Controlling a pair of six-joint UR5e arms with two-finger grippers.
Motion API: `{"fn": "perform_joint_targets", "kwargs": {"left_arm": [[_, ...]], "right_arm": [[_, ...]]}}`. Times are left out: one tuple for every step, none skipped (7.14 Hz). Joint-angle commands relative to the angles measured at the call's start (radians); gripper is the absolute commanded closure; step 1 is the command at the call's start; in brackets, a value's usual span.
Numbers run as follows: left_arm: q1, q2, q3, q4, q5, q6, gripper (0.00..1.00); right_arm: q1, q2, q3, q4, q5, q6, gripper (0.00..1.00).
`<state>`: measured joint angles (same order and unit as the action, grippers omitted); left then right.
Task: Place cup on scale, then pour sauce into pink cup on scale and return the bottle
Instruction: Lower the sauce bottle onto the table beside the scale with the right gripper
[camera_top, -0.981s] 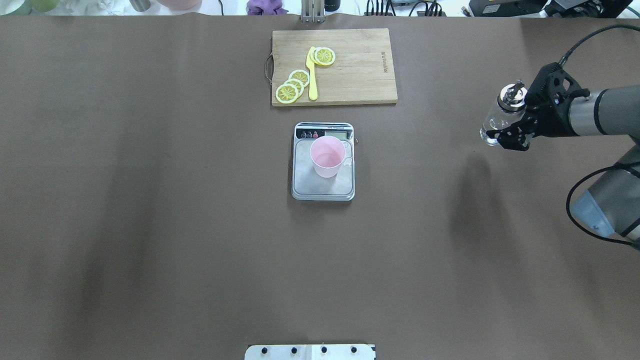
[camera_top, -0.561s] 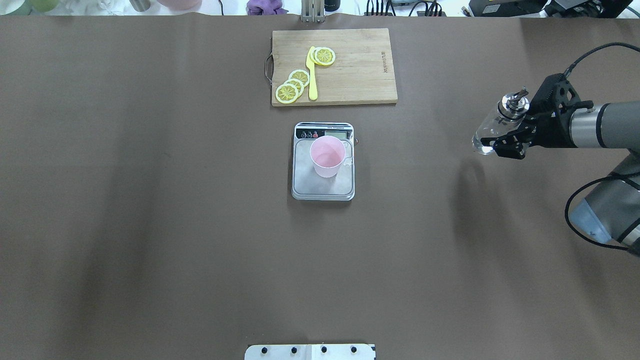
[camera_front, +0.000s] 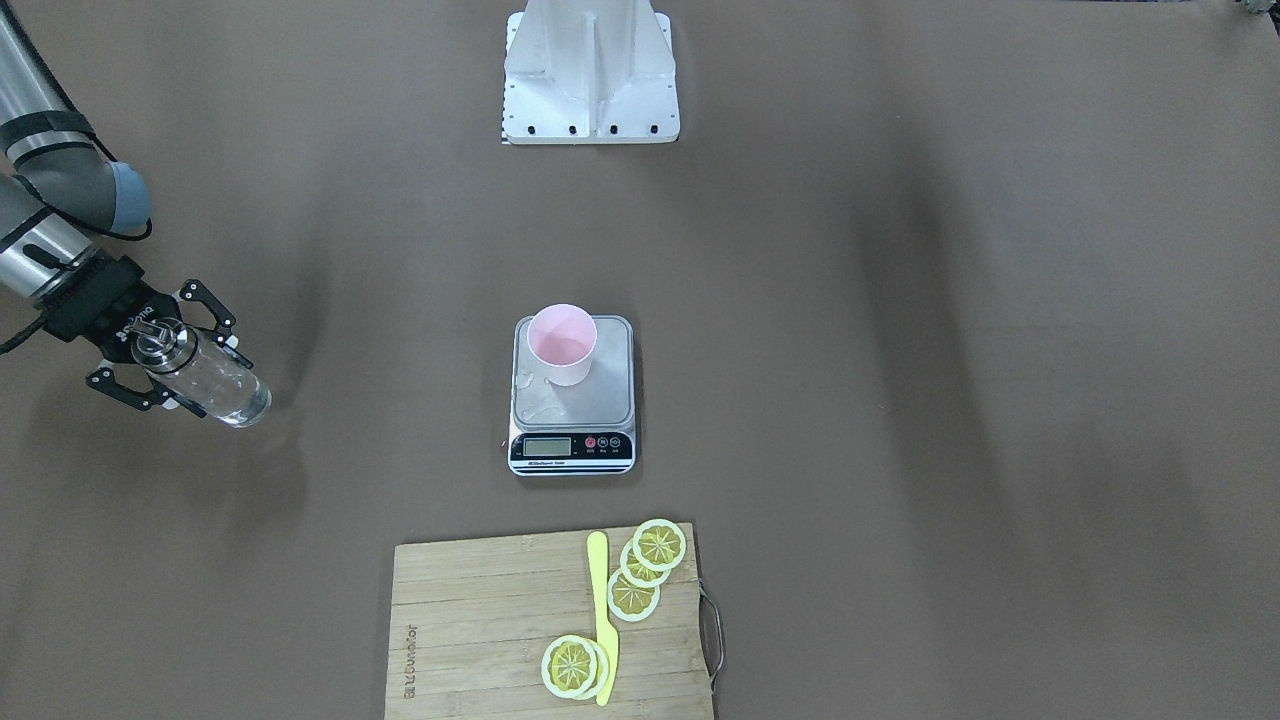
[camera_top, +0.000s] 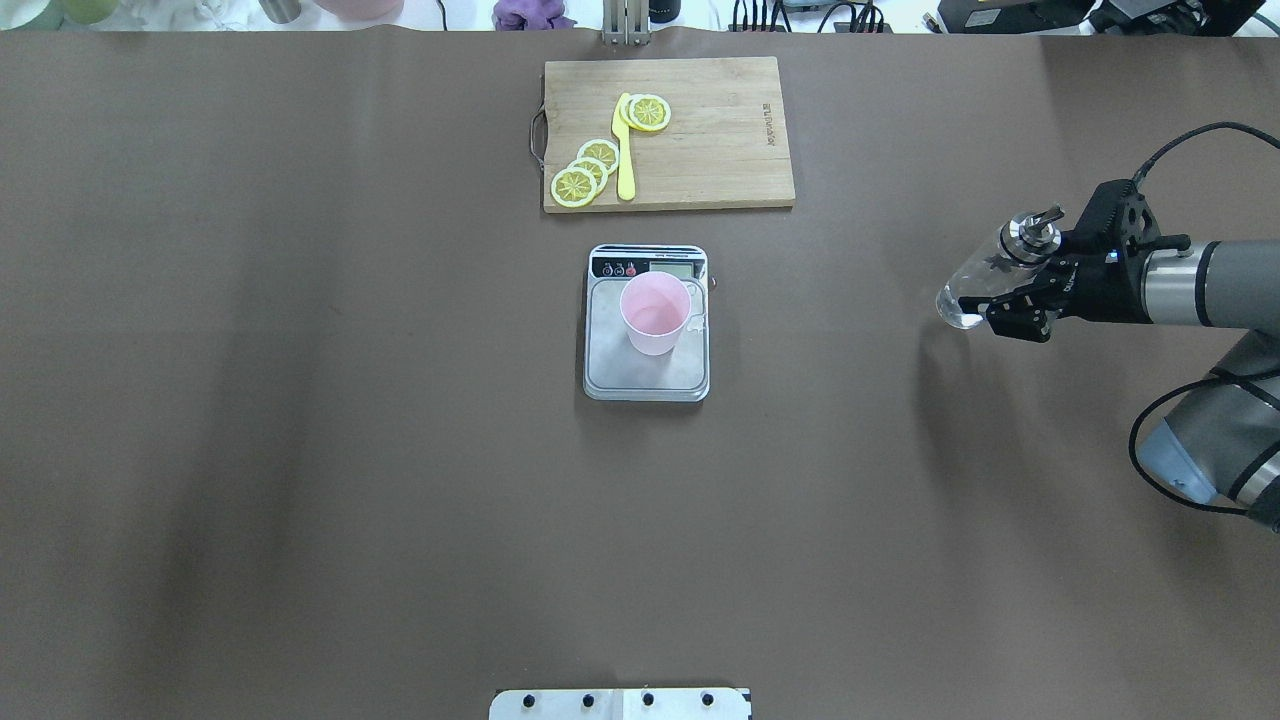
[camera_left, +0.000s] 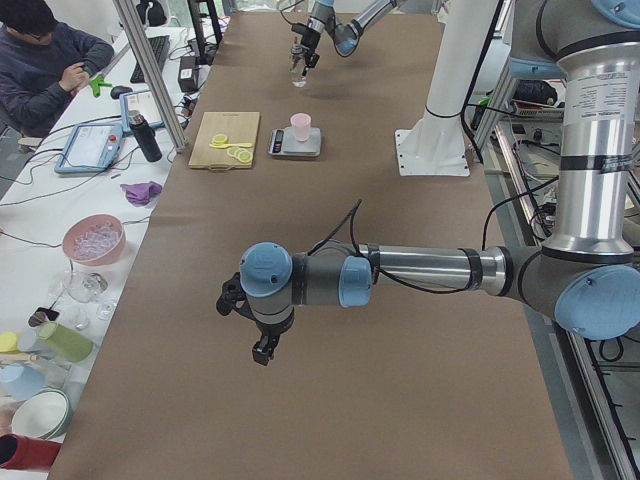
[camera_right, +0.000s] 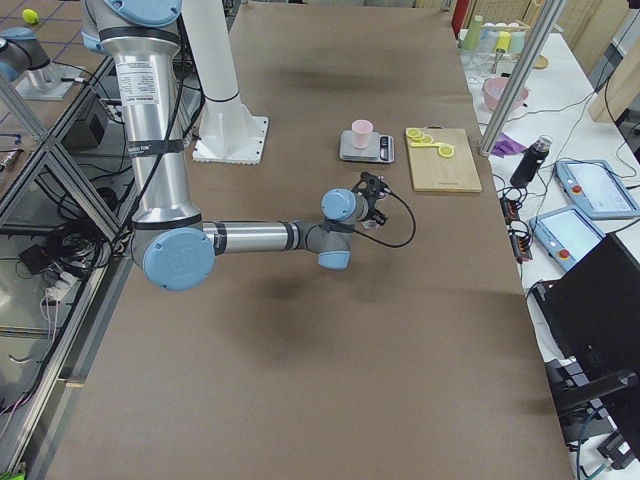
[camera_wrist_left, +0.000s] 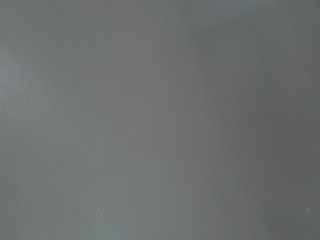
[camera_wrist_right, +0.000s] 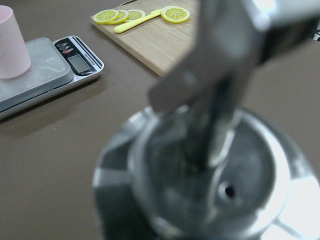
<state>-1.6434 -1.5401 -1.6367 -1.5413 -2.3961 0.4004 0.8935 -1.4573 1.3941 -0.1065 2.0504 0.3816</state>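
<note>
Brown table (camera_top: 300, 420): right jaws grip bottle (camera_top: 976, 284); left jaws, side view only, wide open.

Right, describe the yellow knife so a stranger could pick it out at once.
Find the wooden cutting board beyond the scale, on the side away from the robot. Among the round lemon slices on it lies the knife: the only long, thin, plain yellow piece.
</note>
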Motion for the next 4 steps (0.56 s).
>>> {"fn": "perform_joint_targets", "kwargs": {"left_arm": [[0.0,0.002,0.0,0.001,0.0,0.0,0.01],[0.0,0.0,0.0,0.001,0.0,0.0,0.01],[0.0,0.0,0.0,0.001,0.0,0.0,0.01],[0.0,0.0,0.0,0.001,0.0,0.0,0.01]], "right_arm": [[-0.021,-0.001,-0.007,0.005,-0.031,0.005,1.0],[-0.034,-0.001,-0.01,0.005,-0.047,0.005,1.0],[-0.048,-0.001,-0.014,0.005,-0.065,0.005,1.0],[-0.059,-0.001,-0.023,0.005,-0.082,0.005,1.0]]}}
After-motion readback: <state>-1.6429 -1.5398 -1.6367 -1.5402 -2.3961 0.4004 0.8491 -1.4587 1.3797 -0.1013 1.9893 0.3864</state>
